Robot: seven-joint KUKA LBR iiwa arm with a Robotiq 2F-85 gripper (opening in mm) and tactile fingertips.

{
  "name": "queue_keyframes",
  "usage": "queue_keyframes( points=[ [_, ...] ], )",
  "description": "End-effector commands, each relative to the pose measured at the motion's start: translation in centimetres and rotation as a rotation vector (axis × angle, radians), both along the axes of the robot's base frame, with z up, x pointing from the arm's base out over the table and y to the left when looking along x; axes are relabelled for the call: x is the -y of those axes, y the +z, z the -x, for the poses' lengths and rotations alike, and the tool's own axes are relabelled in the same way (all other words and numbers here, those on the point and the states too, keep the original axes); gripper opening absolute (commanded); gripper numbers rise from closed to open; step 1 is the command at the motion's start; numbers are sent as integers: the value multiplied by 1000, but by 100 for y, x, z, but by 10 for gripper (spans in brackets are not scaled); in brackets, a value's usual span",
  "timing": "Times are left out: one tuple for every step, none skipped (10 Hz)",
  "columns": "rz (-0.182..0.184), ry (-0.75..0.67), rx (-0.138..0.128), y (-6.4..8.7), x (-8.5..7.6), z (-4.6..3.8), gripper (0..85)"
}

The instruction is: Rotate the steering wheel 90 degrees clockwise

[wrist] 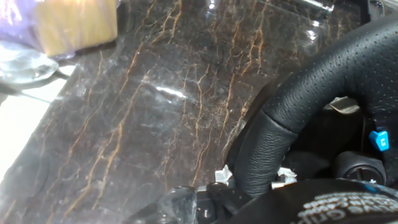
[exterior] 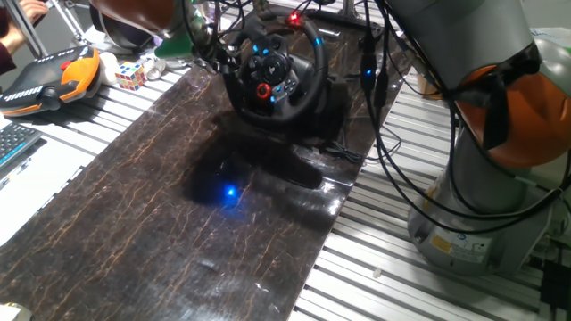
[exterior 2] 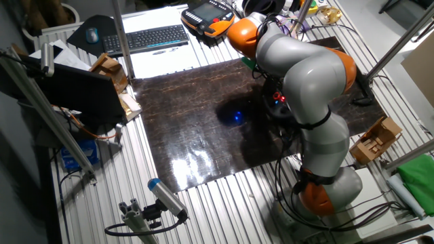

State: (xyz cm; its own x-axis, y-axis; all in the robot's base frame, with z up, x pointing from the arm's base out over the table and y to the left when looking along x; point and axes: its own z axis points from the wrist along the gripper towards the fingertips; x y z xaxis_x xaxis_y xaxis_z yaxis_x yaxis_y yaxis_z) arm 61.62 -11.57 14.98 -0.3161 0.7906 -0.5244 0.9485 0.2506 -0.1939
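Steering wheel (exterior: 272, 71), black with a thick round leather-grained rim and red hub button, sits at the far end of your dark marbled bench (exterior: 178, 223). End effector at its rim; it is partly open, most likely gripping the rim.

steering wheel (exterior: 272, 76) on mat (exterior: 178, 223), far end | Rubik's cube (exterior: 130, 75) left of mat on table (exterior: 53, 187) | robot base (exterior: 486, 214) right of mat

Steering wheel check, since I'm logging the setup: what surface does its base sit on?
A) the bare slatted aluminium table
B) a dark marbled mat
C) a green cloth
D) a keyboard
B: in one fixed view the steering wheel stands at the far end of the dark marbled mat.
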Motion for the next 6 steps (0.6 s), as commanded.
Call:
queue_keyframes(
  points=[
    [1, -13, 6, 8, 3, -2, 7],
    [5, -30, 17, 21, 11, -6, 7],
    [16, -42, 24, 44, 23, -14, 7],
    [20, -49, 30, 67, 49, -22, 7],
    [19, -51, 32, 107, 93, -31, 7],
    [8, -59, 35, 158, 149, -40, 7]
  ],
)
